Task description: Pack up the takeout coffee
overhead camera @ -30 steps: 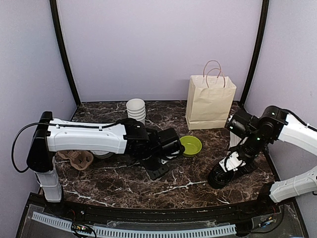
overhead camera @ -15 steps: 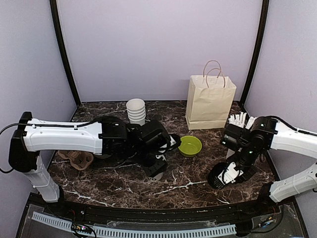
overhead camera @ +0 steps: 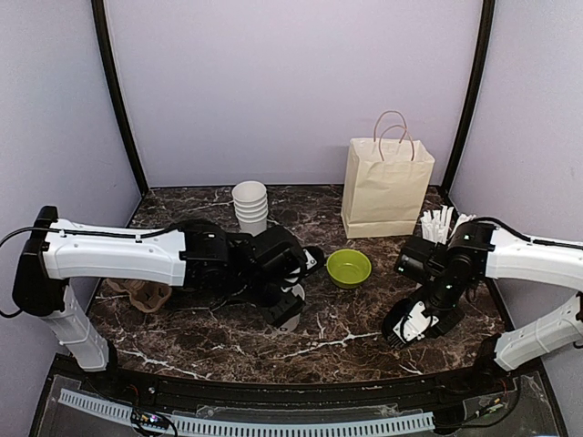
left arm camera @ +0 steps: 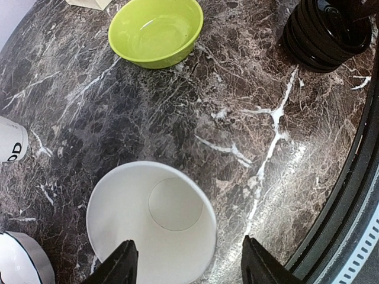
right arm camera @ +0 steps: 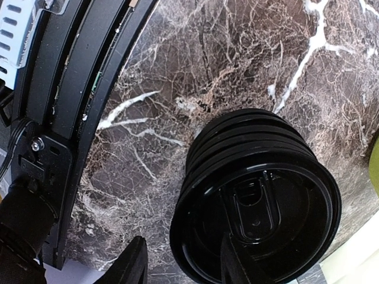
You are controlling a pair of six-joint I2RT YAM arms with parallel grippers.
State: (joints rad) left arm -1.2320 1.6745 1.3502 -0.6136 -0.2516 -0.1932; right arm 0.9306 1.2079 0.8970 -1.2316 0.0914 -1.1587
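Top view: the left gripper point(overhead camera: 290, 302) hangs over a lidless white cup point(overhead camera: 291, 319) near the lime-green bowl point(overhead camera: 350, 268), on its left. The right gripper point(overhead camera: 404, 330) meets the black lid stack point(overhead camera: 390, 337) to the bowl's right.

Left wrist: its fingers point(left arm camera: 121, 263) are spread astride the cup, below the bowl.

Right wrist: its fingers point(right arm camera: 135, 263) are parted across the stack's rim.

back right: we've got the paper bag point(overhead camera: 387, 187) standing on the table point(overhead camera: 346, 337), near the back edge
back left: stack of cups point(overhead camera: 250, 202), well apart from the bag
middle: bowl point(overhead camera: 350, 268), in front of the bag
cup point(left arm camera: 151, 222): left of the bowl and nearer the arm bases, between the fingers of the left gripper point(left arm camera: 188, 248)
lids point(right arm camera: 257, 204): stacked front right, right of the bowl
far right: cup of sticks point(overhead camera: 442, 223), behind the lids
far left: cup carrier point(overhead camera: 141, 291), we see it partly hidden by the left arm point(overhead camera: 118, 255)
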